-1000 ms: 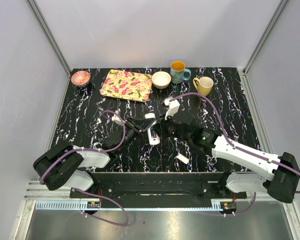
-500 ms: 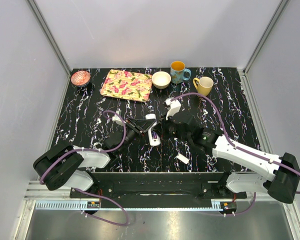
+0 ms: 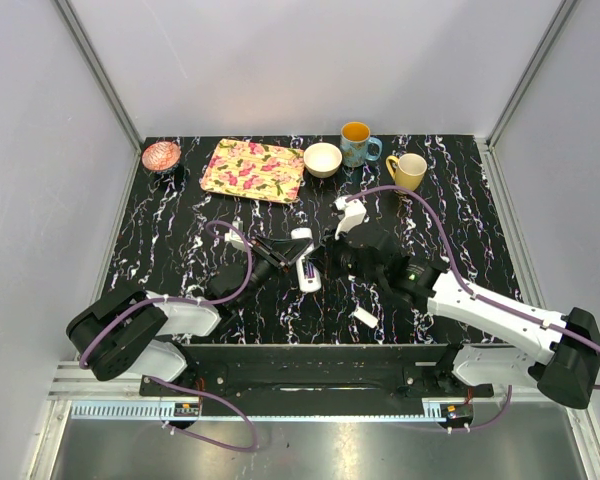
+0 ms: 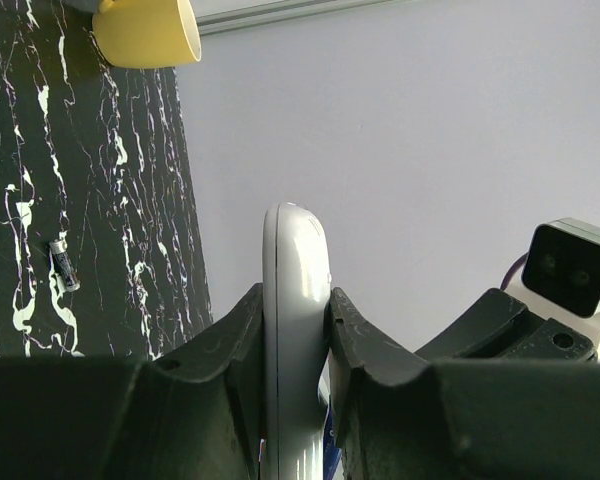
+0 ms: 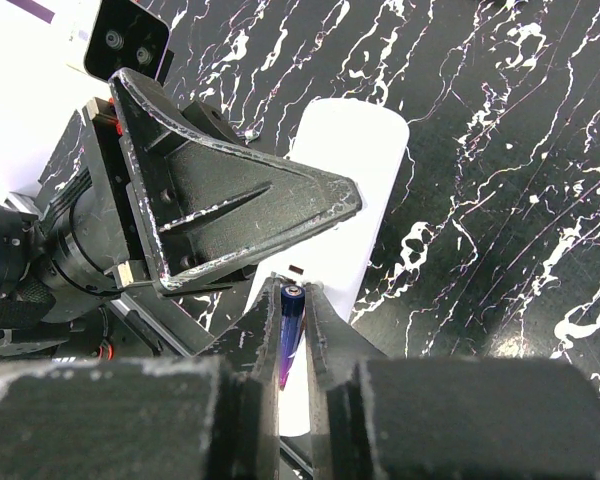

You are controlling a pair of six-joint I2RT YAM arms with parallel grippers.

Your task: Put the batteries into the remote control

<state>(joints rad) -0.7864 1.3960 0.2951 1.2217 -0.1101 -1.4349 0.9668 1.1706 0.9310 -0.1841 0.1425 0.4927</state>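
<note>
My left gripper (image 4: pixel 296 312) is clamped hard on the remote control (image 4: pixel 295 250), one finger on each long side, so the white bar stands on edge between them with its rounded end poking out past the fingertips. From above, that puts the remote near the middle of the table (image 3: pixel 180 230), a little to the left of centre, with my two arms meeting over it.

My right gripper (image 5: pixel 291 322) is closed almost all the way on a slim purple-blue battery (image 5: pixel 292 300). The cell lies lengthwise between the fingers with its metal cap pointing away from the wrist. In the right wrist view it hangs just over the near part of the remote's white face, next to a small dark slot. I can't tell whether the cell is touching the plastic.

As I read it, the job is partway through. A small white cover piece (image 3: pixel 365 317) lies loose on the table near the front edge, to the right of the remote, so the battery bay looks to be open. The first cell is in hand and lined up but not seated. I can't see into the bay from any view, so I can't say whether anything is already in there.

A second battery (image 4: pixel 64 265) lies loose on the marble top, well apart from the remote, and it will need fetching. After that the cover may want refitting.
</note>
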